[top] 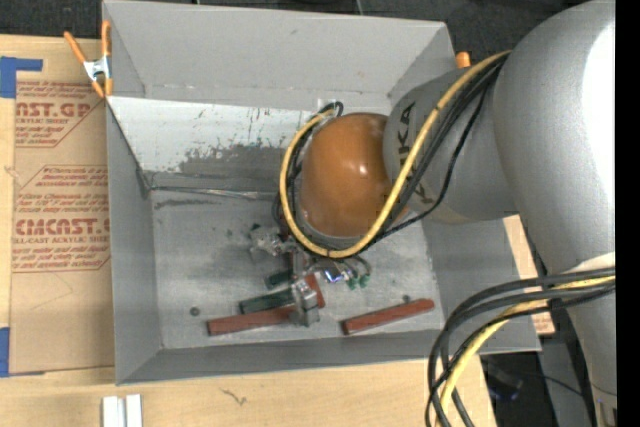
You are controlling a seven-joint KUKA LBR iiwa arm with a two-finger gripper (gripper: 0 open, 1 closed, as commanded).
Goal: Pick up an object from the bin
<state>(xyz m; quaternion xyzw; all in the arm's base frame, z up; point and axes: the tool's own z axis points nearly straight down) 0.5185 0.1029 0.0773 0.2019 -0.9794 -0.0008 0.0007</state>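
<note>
My gripper point(303, 293) hangs low near the bin's front wall, just under the orange cover on the wrist. It is right above the right end of a long reddish-brown strip point(250, 321) lying flat along the front edge. A small dark green piece point(264, 303) lies against that strip, just left of the gripper. A second reddish-brown strip point(388, 316) lies to the right, apart from the gripper. Whether anything is held is hidden.
Small green and white bits point(352, 276) lie right of the gripper, and a pale scrap point(264, 240) lies to its upper left. A tiny dark speck point(195, 312) sits near the front left. The arm covers the bin's right half.
</note>
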